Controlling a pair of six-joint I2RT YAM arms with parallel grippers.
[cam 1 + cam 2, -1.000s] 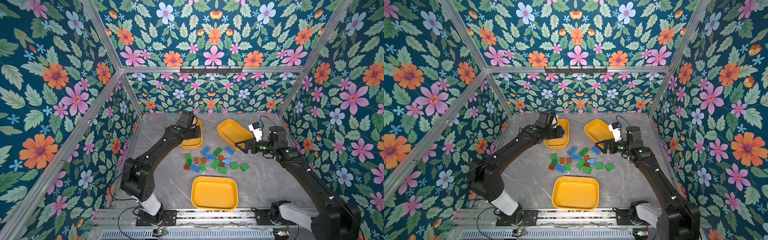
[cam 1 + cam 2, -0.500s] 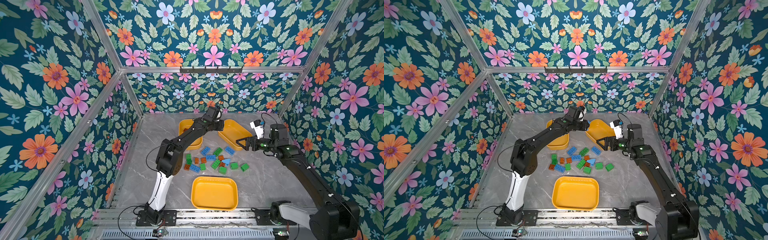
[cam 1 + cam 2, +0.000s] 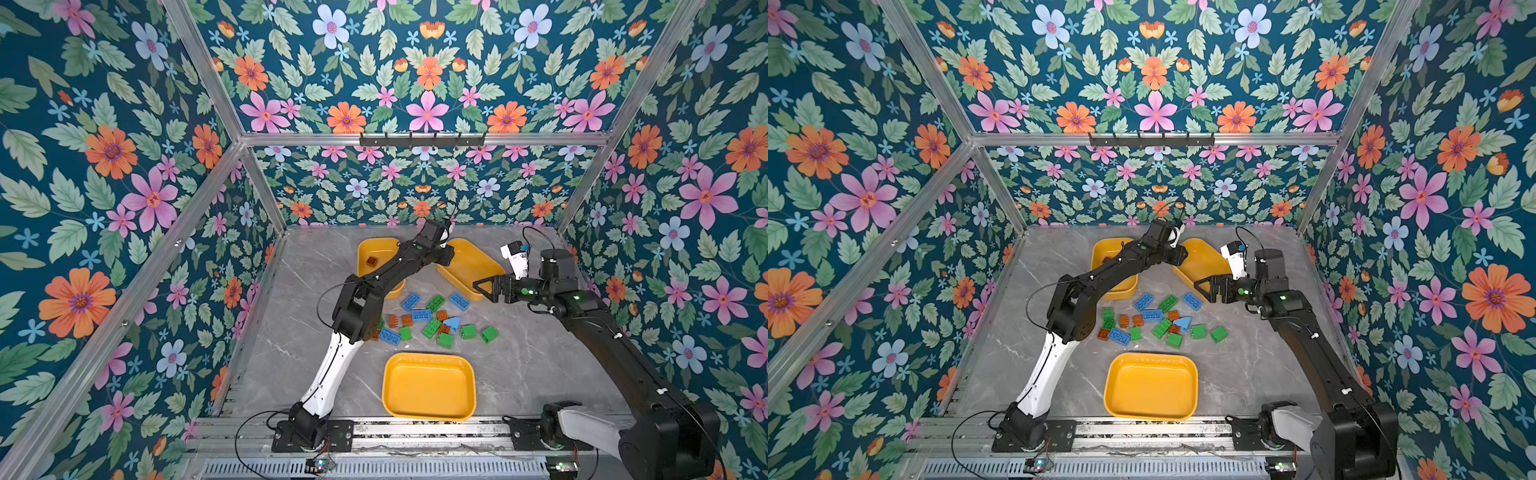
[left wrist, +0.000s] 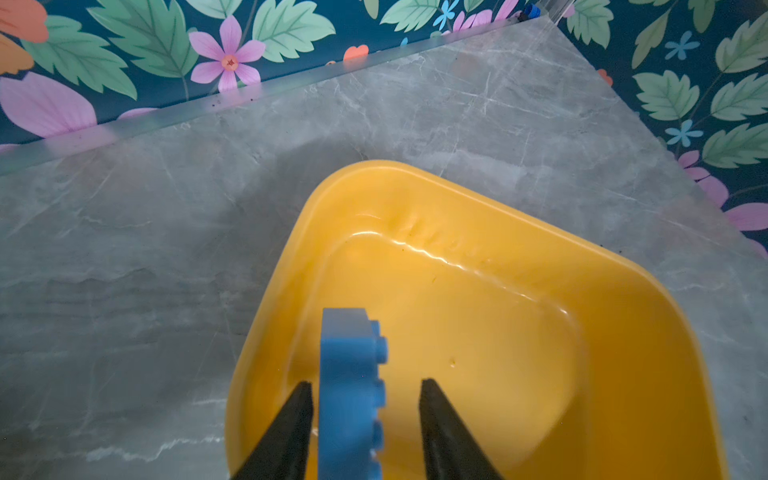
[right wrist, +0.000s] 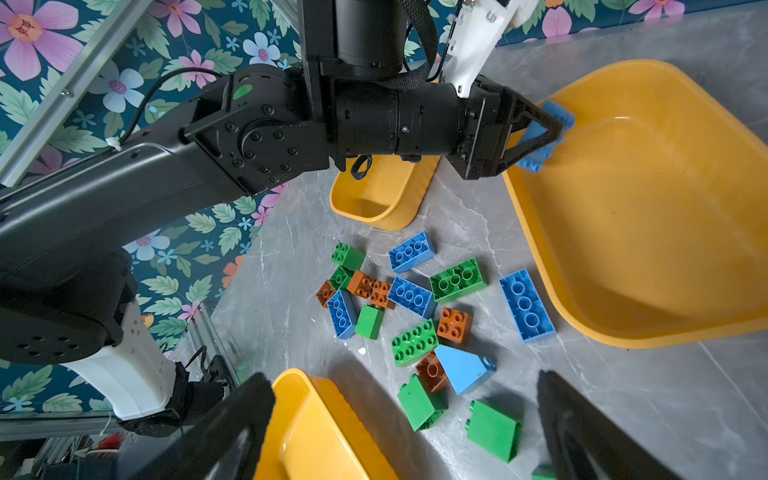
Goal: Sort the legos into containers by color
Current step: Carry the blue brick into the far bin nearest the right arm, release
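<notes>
My left gripper (image 4: 365, 382) hangs over the back right tray (image 4: 415, 174), open. An oblong blue brick (image 4: 347, 345) stands on edge between its jaws, close to one finger, with a gap to the other. The right wrist view shows that gripper (image 5: 552, 129) and brick (image 5: 540, 153) at the tray's rim (image 5: 648, 66). Loose blue, green and reddish-brown legos (image 3: 432, 320) lie mid-table, among them a light-blue sloped piece (image 5: 461, 368). My right gripper (image 3: 478, 287) is wide open and holds nothing, hovering at the right side of the pile (image 5: 415, 299).
The back left tray (image 3: 376, 253) holds one reddish-brown brick (image 3: 372, 261). A third tray (image 3: 428, 386) sits in front of the pile. The left arm (image 3: 374, 282) reaches diagonally over the back left tray. Flowered walls enclose the table on three sides.
The left arm has swung right, from over the back left tray to the back right tray, and its jaws have parted. The right gripper has barely moved.
</notes>
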